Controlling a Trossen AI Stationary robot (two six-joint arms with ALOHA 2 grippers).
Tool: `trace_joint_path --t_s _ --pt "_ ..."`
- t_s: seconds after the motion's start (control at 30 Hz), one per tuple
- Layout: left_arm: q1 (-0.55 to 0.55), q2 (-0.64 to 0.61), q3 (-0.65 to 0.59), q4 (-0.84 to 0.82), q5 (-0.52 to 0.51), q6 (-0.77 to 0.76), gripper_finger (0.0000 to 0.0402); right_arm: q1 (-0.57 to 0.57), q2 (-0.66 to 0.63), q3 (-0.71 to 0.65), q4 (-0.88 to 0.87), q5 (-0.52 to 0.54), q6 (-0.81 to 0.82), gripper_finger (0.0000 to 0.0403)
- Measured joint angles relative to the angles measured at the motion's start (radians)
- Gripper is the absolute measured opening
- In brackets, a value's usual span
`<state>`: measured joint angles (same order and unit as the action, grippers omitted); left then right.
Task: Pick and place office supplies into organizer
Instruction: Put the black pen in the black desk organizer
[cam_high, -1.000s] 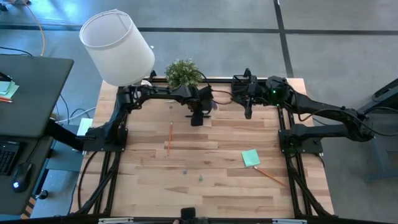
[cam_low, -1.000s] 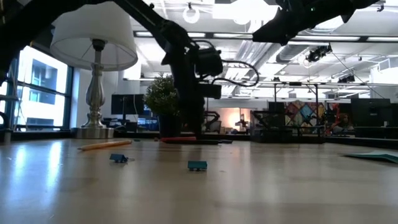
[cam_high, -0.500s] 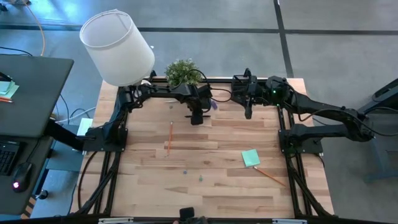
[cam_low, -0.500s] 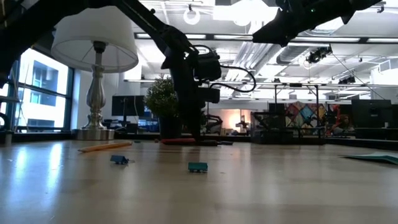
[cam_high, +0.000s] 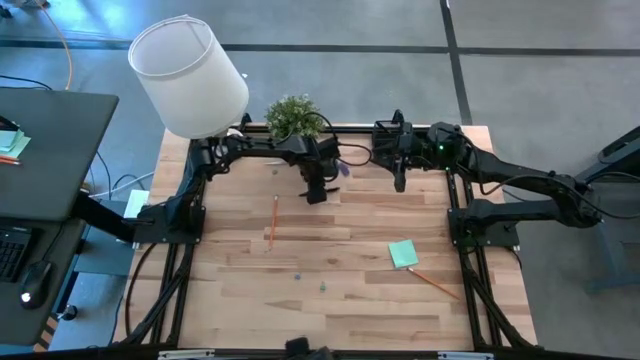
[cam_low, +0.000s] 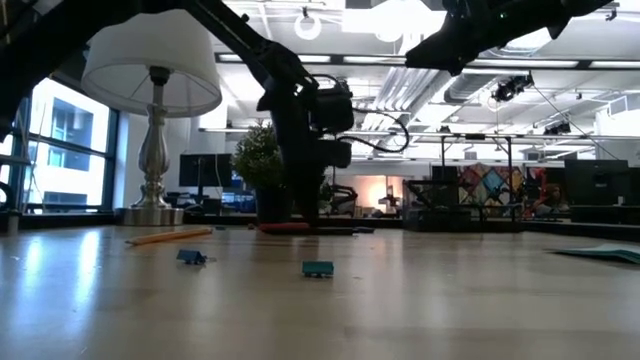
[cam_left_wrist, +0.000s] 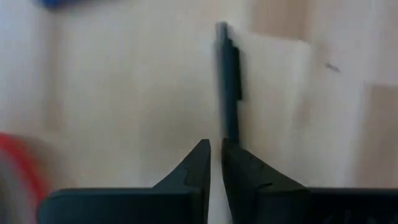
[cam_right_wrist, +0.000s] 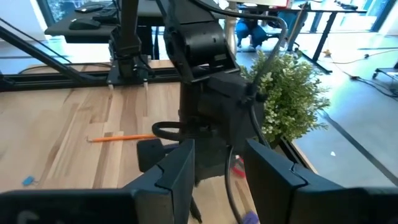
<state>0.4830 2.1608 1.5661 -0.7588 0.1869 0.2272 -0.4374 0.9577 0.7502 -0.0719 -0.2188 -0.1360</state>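
On the table (cam_high: 350, 310) we count two orange pencils (cam_high: 273, 220) (cam_high: 433, 283), one mint-green sticky-note pad (cam_high: 403, 253), two small blue pieces (cam_low: 191, 256) (cam_low: 317, 267), one dark pen (cam_left_wrist: 230, 81), one potted plant (cam_high: 294, 117), one lamp (cam_high: 188, 77) and two arms, each with one tool (cam_left_wrist: 215, 155) (cam_right_wrist: 217, 163).

Lamp (cam_high: 188, 77) at upper left of the high view, potted plant (cam_high: 294, 117) right of it, pencil (cam_high: 273, 221) on table (cam_high: 350, 300) centre-left, sticky-note pad (cam_high: 403, 253) lower right, second pencil (cam_high: 433, 283) just below it.

Red scissors (cam_left_wrist: 15, 174) blurred, cut off at edge
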Motion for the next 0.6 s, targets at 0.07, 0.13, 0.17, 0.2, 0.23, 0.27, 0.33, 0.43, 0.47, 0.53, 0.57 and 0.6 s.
trace_joint_path --t_s 0.07,0.13,0.17,0.2,0.23,0.27,0.33,0.43,0.47,0.53,0.57,0.6 --pt "-0.001 0.02 0.004 -0.009 -0.005 -0.003 0.0012 0.0 0.0 0.0 0.0 0.0 0.0 0.0129" --pt "0.001 0.028 0.006 -0.021 -0.044 -0.003 0.0007 0.0 0.0 0.0 0.001 0.0 -0.001 0.0129" --pt "0.001 0.032 0.005 -0.022 -0.05 -0.004 0.0005 0.0 0.0 0.0 0.001 0.0 -0.001 0.0129" --pt "0.001 0.034 0.005 -0.021 -0.057 -0.004 0.0004 0.0 0.0 0.0 0.0 0.0 -0.001 0.0129" --pt "0.001 0.034 0.005 -0.02 -0.061 -0.004 0.0004 0.0 0.0 0.0 0.001 0.0 -0.002 0.0129" --pt "0.002 0.034 0.005 -0.019 -0.06 -0.004 0.0003 0.0 0.0 0.0 0.001 0.0 -0.003 0.0129" --pt "0.004 0.031 0.02 -0.036 -0.052 -0.006 0.0003 0.0 0.0 0.0 0.001 0.001 -0.005 0.0129" --pt "0.001 0.039 0.07 -0.123 -0.043 -0.007 0.0003 0.0 0.0 0.0 0.0 0.001 -0.02 0.0129" --pt "0.001 0.04 0.09 -0.166 -0.026 -0.01 0.0003 0.0 0.0 0.0 0.0 0.001 -0.021 0.0129" --pt "-0.008 0.039 0.14 -0.209 0.004 -0.015 0.0003 0.0 0.0 0.0 -0.002 0.001 -0.021 0.0129" --pt "-0.015 0.036 0.16 -0.228 0.004 -0.015 0.0003 0.0 0.0 0.0 -0.005 0.001 -0.021 0.0129" --pt "-0.027 0.035 0.175 -0.249 0.002 -0.021 0.0003 0.0 0.0 0.0 -0.008 0.001 -0.021 0.0129"
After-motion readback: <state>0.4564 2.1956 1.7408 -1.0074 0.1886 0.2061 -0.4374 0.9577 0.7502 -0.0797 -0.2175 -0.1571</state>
